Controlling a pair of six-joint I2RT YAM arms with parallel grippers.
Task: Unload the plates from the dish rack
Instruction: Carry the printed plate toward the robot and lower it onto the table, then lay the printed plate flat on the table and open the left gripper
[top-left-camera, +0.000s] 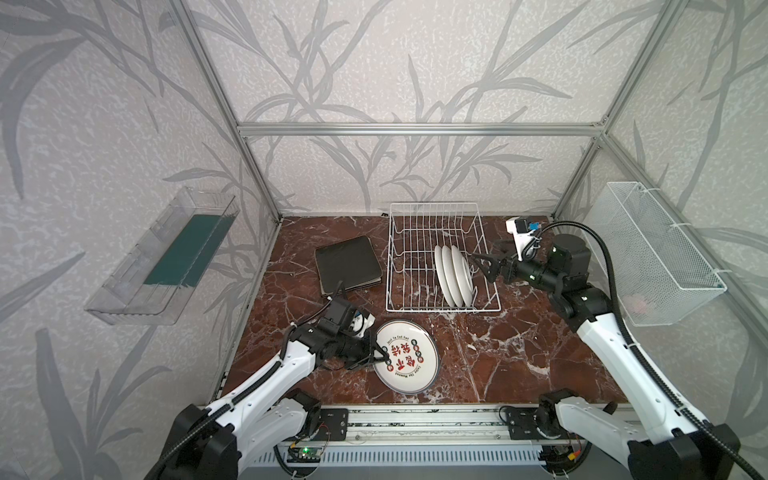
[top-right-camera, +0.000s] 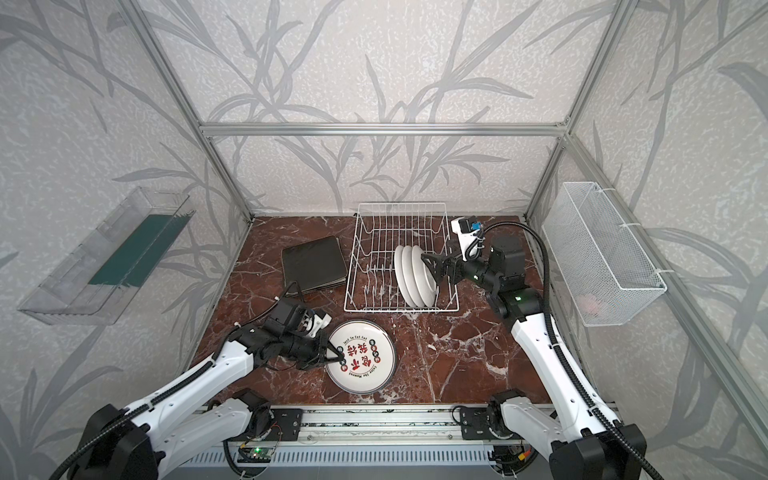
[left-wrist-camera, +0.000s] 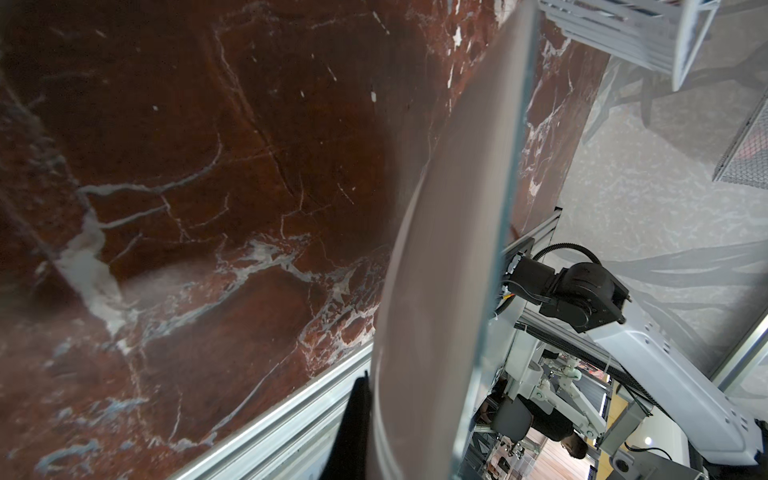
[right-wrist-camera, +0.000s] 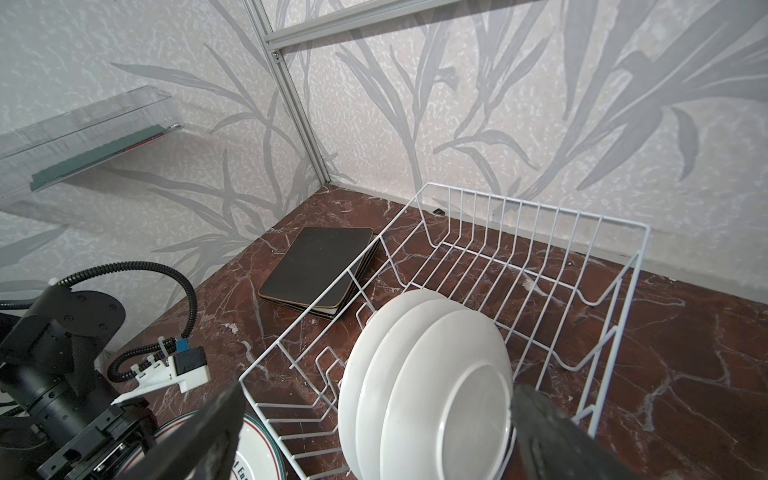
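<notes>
Left gripper (top-left-camera: 384, 356) (top-right-camera: 338, 356) is clamped on the near rim of a round plate (top-left-camera: 409, 361) (top-right-camera: 361, 357), which spreads out ahead of its fingertips, face up, with red characters and a dark rim line. The left wrist view shows the plate (left-wrist-camera: 449, 249) edge-on with its pale underside showing and the table (left-wrist-camera: 187, 166) beyond it. Whether the plate's far edge touches the table cannot be told.

Behind this gripper and a little to its side lie the square plates (top-left-camera: 347, 266) (top-right-camera: 313, 262), stacked dark backs up, flat on the table, just outside the rack (top-left-camera: 440, 310) (top-right-camera: 399, 310).

Right gripper (top-left-camera: 478, 268) (top-right-camera: 430, 270) has its jaws spread wide and holds nothing. It reaches over the rack's side wire, level with the tops of three white plates (top-left-camera: 453, 274) (top-right-camera: 411, 274). These stand on edge between the prongs, leaning together, directly in front of its fingertips. In the right wrist view the plates (right-wrist-camera: 428, 382) sit between the two dark fingers (right-wrist-camera: 552, 432), their backs toward the camera. Whether the fingers touch the nearest plate cannot be told.

The rest of the rack (right-wrist-camera: 540, 205) beyond them holds no plates. The square plates (right-wrist-camera: 316, 266) lie past its far side from this gripper, and the round plate (right-wrist-camera: 257, 440) shows off to one side with the left gripper (right-wrist-camera: 83, 436).
</notes>
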